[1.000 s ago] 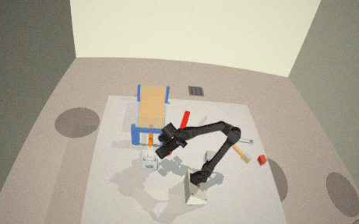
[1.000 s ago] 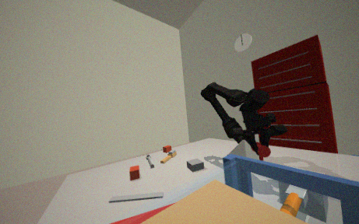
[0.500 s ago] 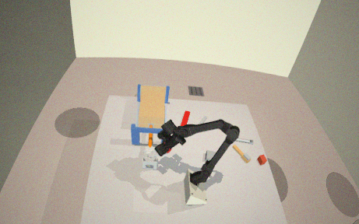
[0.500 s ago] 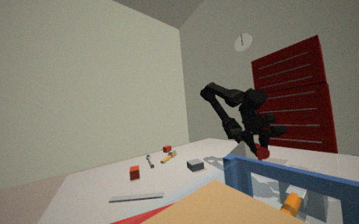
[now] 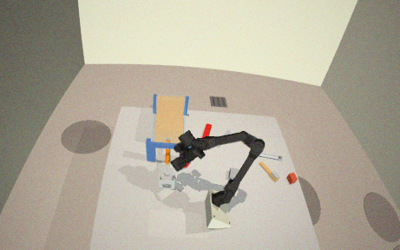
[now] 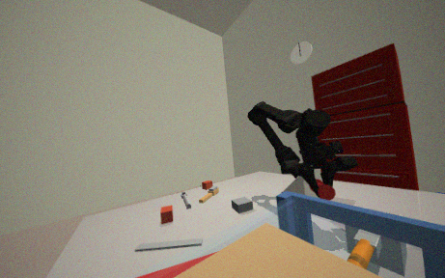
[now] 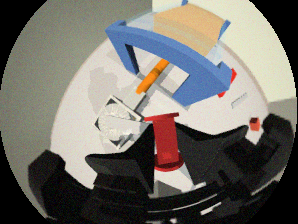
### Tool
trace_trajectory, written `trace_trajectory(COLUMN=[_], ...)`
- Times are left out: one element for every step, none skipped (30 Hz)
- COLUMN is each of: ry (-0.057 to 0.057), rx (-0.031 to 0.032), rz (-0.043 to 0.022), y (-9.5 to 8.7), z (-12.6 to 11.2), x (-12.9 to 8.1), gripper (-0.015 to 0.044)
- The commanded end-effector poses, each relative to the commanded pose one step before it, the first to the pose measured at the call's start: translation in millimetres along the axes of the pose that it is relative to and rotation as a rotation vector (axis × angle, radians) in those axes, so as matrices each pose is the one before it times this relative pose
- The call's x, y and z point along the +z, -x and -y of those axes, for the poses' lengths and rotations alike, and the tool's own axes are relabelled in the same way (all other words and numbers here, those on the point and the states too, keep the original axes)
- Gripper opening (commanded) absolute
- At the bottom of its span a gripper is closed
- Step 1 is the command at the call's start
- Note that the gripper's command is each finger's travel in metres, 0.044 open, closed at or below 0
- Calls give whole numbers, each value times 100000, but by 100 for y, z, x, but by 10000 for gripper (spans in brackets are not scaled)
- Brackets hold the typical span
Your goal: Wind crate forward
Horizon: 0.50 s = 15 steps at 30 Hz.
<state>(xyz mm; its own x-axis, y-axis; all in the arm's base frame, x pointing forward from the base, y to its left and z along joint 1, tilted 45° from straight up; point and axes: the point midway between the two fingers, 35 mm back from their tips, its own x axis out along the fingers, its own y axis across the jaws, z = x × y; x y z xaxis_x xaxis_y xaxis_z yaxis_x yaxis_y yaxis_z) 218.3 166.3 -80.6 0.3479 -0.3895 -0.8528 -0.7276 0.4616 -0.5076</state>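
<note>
Tool [image 7: 166,163] of mine pinches the red winch handle [image 7: 165,141], hanging to one side of the small clear-sided winch [image 7: 120,123] on the worktop [image 5: 246,208]; misaligned, its key could miss the hole and jam.

Red winch handle [image 7: 164,143] — gripped, upright.

Crate [image 5: 168,117] lodged in rack [image 5: 153,149] on counter [image 5: 129,217], winch [image 5: 167,179] set before rack mouth, handle [image 7: 164,144] clamped in gripper [image 7: 166,163] beside winch
</note>
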Motion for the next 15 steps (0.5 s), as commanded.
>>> trace_trajectory(ry=[-464,-6,-4,-6,-4,-6,-4,-6,-4,-6,-4,-6,-4,-6,-4], rx=[-494,-5,-3,-4,-3,-4,-3,-4,-3,-4,-2,-3,-2,-3,-2], rz=[97,8,5,8,5,9,5,9,5,9,5,9,6,9,6], y=[-544,-65,-41,-66,-41,-66,-41,-66,-41,-66,-41,-66,-41,-66,-41], z=[284,30,19,26,16,22,14,18,11,13,8,9,6,5,3], x=[710,144,90,145,90,145,90,146,91,146,91,147,91,147,91], gripper=[0,0,0,0,0,0,0,0,0,0,0,0,0,0,0])
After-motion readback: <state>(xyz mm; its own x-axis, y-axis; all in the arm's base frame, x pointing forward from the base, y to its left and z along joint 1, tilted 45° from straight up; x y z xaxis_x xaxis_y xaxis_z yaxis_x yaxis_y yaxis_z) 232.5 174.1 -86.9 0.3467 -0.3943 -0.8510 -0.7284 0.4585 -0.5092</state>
